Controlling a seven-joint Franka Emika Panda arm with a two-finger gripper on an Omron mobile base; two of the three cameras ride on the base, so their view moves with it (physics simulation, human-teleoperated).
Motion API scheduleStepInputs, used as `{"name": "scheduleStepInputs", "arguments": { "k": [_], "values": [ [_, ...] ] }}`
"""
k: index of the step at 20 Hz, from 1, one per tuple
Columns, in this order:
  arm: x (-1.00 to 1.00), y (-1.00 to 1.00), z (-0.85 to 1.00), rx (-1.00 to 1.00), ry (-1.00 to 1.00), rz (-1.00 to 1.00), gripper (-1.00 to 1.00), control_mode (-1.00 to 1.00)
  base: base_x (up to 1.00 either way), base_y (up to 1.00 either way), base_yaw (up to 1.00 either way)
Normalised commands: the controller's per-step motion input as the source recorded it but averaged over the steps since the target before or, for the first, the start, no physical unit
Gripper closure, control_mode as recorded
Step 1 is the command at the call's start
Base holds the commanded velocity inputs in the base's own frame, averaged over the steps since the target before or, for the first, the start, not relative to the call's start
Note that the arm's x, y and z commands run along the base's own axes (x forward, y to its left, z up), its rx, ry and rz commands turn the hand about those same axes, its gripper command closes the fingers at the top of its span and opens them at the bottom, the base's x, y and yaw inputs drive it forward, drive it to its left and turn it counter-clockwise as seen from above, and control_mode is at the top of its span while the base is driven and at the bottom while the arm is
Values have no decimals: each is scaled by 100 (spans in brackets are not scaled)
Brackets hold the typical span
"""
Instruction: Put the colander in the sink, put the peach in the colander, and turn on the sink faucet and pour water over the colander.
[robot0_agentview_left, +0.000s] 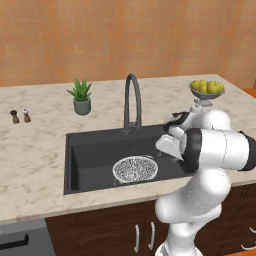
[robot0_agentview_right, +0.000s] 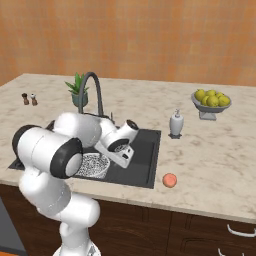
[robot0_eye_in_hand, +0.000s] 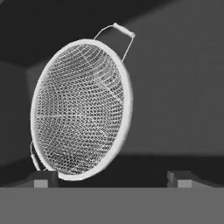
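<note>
The speckled mesh colander rests on the floor of the black sink. In the hand view the colander stands close ahead, left of centre, on the sink floor. My gripper hangs over the basin just right of the colander, open, with nothing between its fingertips. The peach lies on the counter to the right of the sink, near the front edge. Behind the basin rises the dark gooseneck faucet; no water shows.
A footed bowl of lemons stands at the back right. A soap dispenser sits by the sink's right rim. A potted plant and two small shakers stand at the back left.
</note>
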Motion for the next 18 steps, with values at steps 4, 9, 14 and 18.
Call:
{"name": "scheduleStepInputs", "arguments": {
  "k": [4, 9, 14, 18],
  "values": [
    [-68, -51, 71, -3, 6, -1, -100, -100, 0, 0, 0],
    [-41, -26, 63, -13, 10, -1, -100, -100, 0, 0, 0],
    [-35, -16, 41, -19, 13, 0, -100, -100, 0, 0, 0],
    [-23, -36, 40, -17, 15, 0, -100, -100, 0, 0, 0]
  ]
}}
